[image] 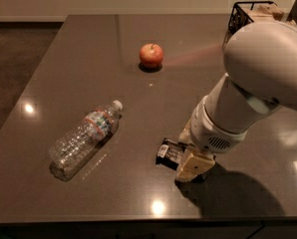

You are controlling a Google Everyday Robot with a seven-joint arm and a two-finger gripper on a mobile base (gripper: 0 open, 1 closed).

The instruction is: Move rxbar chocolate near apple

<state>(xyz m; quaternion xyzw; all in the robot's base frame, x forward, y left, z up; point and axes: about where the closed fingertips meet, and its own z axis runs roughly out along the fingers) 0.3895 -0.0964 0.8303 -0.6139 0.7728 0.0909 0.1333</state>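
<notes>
The rxbar chocolate [169, 153], a flat black wrapper with white print, lies on the dark table [88, 49] near the front edge, right of centre. My gripper [190, 156] is down at the bar's right end and covers that end; the big white arm above leaves the rest in view. The red-orange apple [151, 55] stands at the back centre of the table, far from the bar.
A clear plastic water bottle [84, 138] lies on its side at the front left. A black wire basket [244, 13] stands at the back right corner. The table's front edge runs well below the gripper.
</notes>
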